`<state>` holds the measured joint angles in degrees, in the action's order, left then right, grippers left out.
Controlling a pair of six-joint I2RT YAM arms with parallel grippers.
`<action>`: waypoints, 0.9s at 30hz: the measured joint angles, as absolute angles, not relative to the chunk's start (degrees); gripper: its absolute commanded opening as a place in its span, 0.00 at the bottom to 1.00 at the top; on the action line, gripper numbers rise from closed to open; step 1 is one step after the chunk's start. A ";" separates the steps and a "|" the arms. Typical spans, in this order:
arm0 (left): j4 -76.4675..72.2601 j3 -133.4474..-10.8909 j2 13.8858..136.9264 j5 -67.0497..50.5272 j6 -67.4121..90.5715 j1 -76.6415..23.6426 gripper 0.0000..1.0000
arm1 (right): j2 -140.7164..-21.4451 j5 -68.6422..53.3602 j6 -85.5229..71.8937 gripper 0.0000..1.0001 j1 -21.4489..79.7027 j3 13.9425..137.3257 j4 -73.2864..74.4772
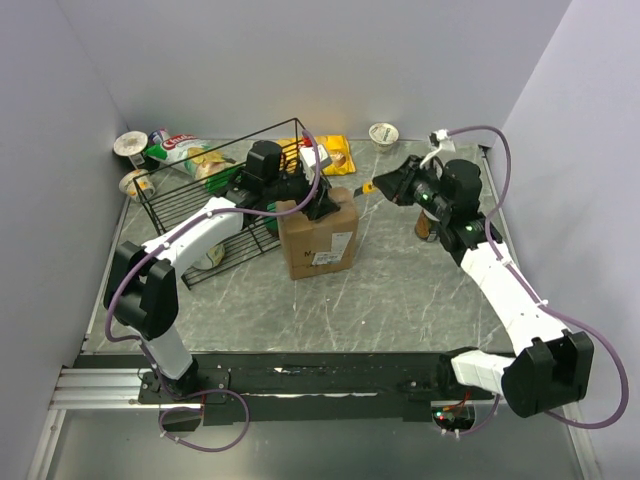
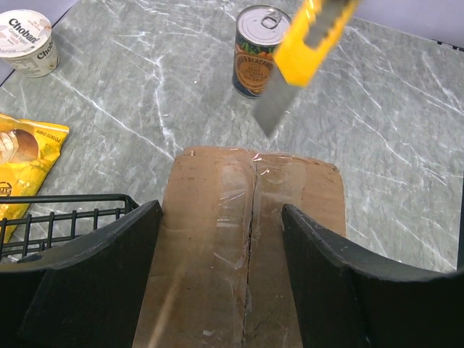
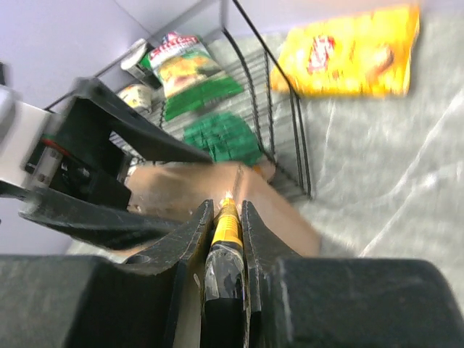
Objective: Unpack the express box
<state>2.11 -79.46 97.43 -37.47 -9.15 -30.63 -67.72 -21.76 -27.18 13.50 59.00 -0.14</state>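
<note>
The express box (image 1: pixel 318 245) is a brown carton standing at the table's middle, with a white label on its near side. My left gripper (image 1: pixel 325 205) is open, its jaws spread over the box top (image 2: pixel 217 246) on either side of the taped seam, which looks split along part of its length. My right gripper (image 1: pixel 388 184) is shut on a yellow utility knife (image 1: pixel 368 188). The knife (image 2: pixel 312 36) hangs in the air just off the box's right edge, with its grey blade (image 2: pixel 274 109) pointing down toward the seam. In the right wrist view the knife (image 3: pixel 227 228) sits between the fingers above the box (image 3: pixel 275 210).
A black wire basket (image 1: pixel 200 205) holding green packets stands left of the box. A yellow snack bag (image 1: pixel 335 155) and a yogurt cup (image 1: pixel 384 133) lie behind it. A tin can (image 2: pixel 259 51) stands to the box's right. Cups (image 1: pixel 130 145) and a chips bag (image 1: pixel 185 150) fill the far left corner.
</note>
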 measured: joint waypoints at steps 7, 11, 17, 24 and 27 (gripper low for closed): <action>1.72 -79.35 97.43 -36.93 -9.13 -30.94 0.72 | -69.84 -18.70 -16.60 0.00 19.33 62.67 -3.20; 1.58 -79.31 97.43 -36.67 -9.13 -31.00 0.72 | -70.61 -15.51 -12.14 0.00 22.17 62.70 -3.14; 1.08 -79.05 97.43 -36.53 -8.75 -31.03 0.72 | -71.26 -11.40 -7.42 0.00 23.94 62.70 -2.55; 0.89 -78.98 97.43 -36.53 -8.69 -31.03 0.72 | -71.81 -9.04 -4.78 0.00 24.25 62.70 -2.52; 0.89 -78.98 97.43 -36.47 -8.67 -31.03 0.72 | -72.23 -9.02 -4.60 0.00 24.32 62.70 -2.44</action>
